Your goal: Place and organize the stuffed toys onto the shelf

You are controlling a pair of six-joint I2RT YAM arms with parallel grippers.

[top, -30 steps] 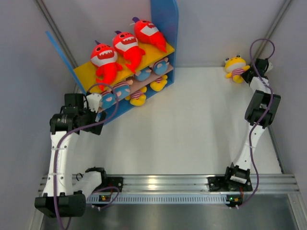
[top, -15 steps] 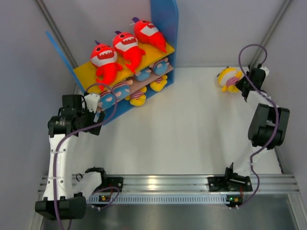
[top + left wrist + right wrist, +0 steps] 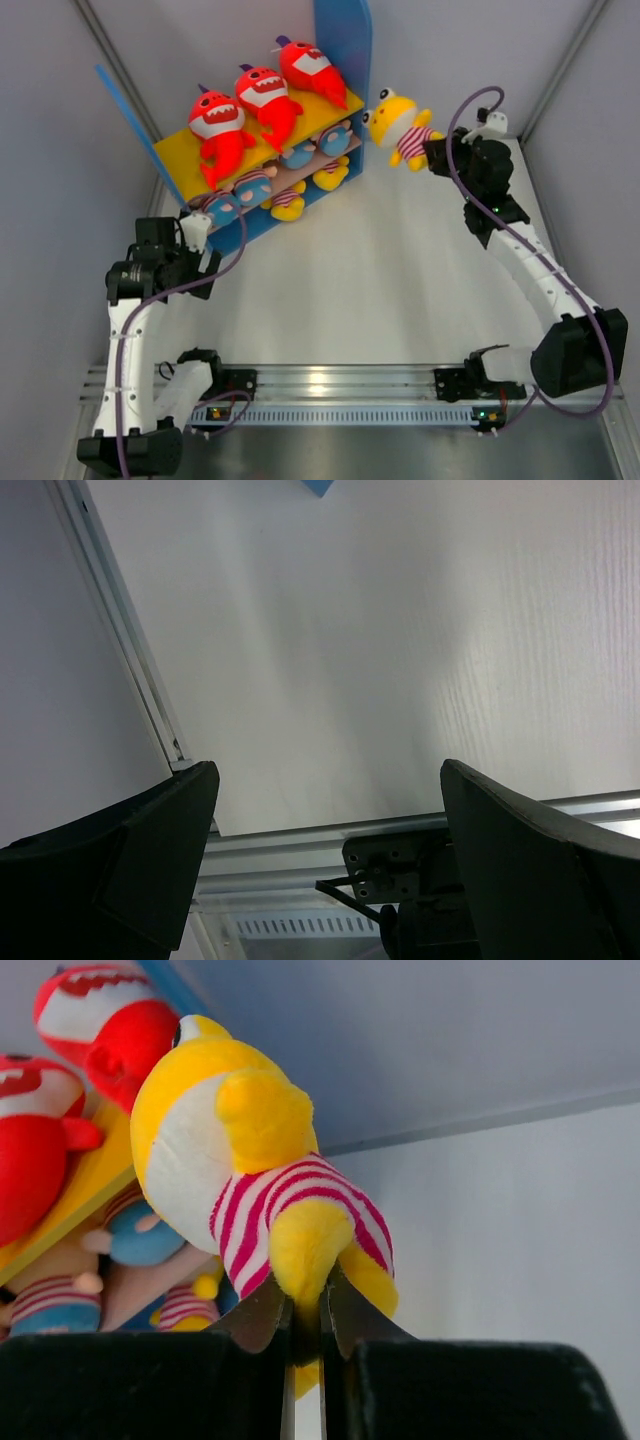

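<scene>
Your R claw clamping yellow doll by leg, having swung it in from far right; doll now hanging just beside shelf end panel, prob last loose toy. L claw gaping empty, idling near shelf front

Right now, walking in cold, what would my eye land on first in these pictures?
Probably the yellow doll in a striped shirt, pinched by its lower end in the shut right gripper and held up beside the blue side panel of the shelf. Next, the three red sharks lined up on its top tier, with more small dolls packed on the tier below.
</scene>
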